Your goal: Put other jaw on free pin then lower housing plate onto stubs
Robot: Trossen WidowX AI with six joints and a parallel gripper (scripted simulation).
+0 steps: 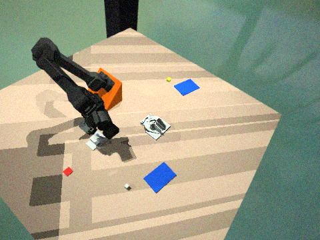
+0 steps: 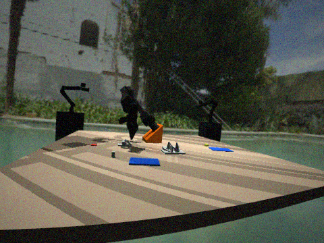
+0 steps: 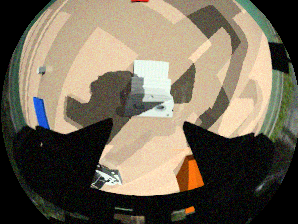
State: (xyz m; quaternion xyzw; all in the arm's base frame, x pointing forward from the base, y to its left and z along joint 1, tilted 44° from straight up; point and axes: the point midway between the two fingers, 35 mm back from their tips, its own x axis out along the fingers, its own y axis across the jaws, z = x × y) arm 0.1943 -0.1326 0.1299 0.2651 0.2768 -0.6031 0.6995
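And here the fingers stand open, grasping nothing; the pale stepped part lies on the desk beneath them, mid-frame in the wrist view, ahead of the fingertips.

The tabletop extends beneath the tool and displays light wood tones with darker bands. In the exterior view, its near edge is dark. Behind the tool stand a pale masonry wall with an arched opening and dark trees. Blue-gray sky occupies the upper right. Greenish water borders the tabletop. Shadows fall on the tabletop below the tool.
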